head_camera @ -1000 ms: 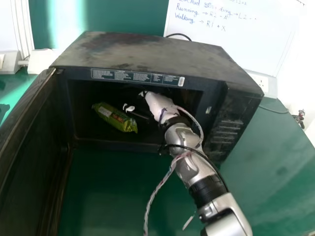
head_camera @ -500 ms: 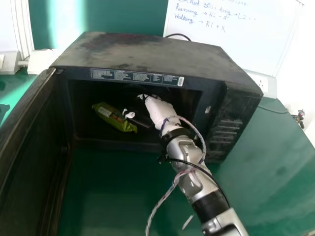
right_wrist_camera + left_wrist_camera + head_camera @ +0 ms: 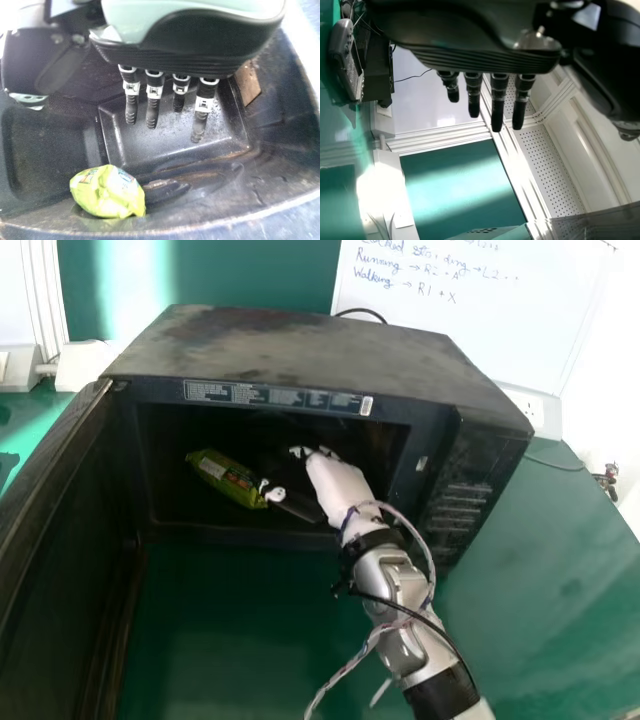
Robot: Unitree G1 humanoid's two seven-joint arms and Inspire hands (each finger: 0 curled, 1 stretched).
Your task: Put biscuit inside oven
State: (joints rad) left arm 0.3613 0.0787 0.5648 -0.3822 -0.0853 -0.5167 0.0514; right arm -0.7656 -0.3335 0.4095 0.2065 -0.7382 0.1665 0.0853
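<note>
Head view: we see shiny green biscuit packet [image 3: 225, 477] lying inside big black boxy oven [image 3: 300, 350]. Our white-and-black right hand [image 3: 335, 485] in there too, near packet, fingers straight and spread. Left wrist view: our dark left hand [image 3: 465, 37] has straight, spread fingers.

There is one oven [image 3: 300, 345], with one door [image 3: 55, 560] open at its left side. One biscuit packet [image 3: 226, 480] lies inside the oven. Of two robot hands, one, the right hand [image 3: 335, 485], is in the oven; the other, the left hand [image 3: 470, 37], shows in the left wrist view. One whiteboard [image 3: 480, 325] stands behind the oven, and one table [image 3: 560, 610] is under it.
</note>
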